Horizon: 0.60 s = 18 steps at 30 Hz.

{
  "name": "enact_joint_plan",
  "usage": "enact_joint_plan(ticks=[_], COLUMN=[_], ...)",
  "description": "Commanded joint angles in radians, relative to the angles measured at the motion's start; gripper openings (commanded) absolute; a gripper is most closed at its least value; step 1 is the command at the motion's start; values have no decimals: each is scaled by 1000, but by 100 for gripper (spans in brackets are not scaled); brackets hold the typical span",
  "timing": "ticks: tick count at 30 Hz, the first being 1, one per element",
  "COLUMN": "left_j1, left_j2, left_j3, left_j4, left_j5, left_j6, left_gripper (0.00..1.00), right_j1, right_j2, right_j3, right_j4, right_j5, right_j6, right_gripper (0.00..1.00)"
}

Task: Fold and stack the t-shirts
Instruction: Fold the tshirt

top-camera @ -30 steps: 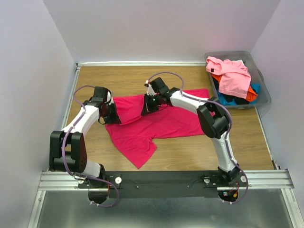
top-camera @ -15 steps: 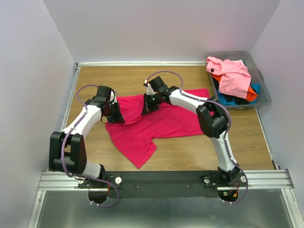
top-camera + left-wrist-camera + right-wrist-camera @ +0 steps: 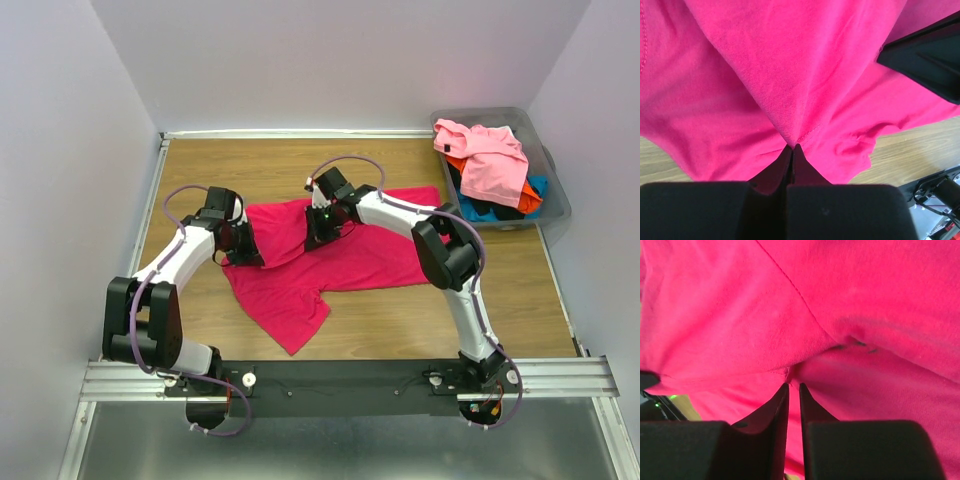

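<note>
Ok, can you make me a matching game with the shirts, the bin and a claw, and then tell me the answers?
Things:
1. crimson t-shirt
2. light pink t-shirt
3. grey bin
4. left claw

Descriptions:
A. shut, pinching red cloth
B. stands in the far right corner, full of clothes
C. lying on the wooden table
D. on top of the heap

Pairs: 1-C, 2-D, 3-B, 4-A
</note>
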Motion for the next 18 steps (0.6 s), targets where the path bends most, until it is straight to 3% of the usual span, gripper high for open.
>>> enact_joint_plan(ticks=[1, 12, 18], left_j1=[-4, -4, -2], left_j2=[-12, 36, 106], left_j3=[18, 233, 279], left_j4=[18, 12, 35], left_j5=[12, 59, 56], left_j6=[-10, -27, -12], left_gripper=[2, 2, 2], right_j1=[-1, -1, 3], right_j2=[4, -72, -85], right_j3=[-5, -5, -30], right_j4=[-28, 25, 74], right_j5=[24, 70, 82], right_j6=[-32, -115, -144], right_gripper=[22, 49, 49])
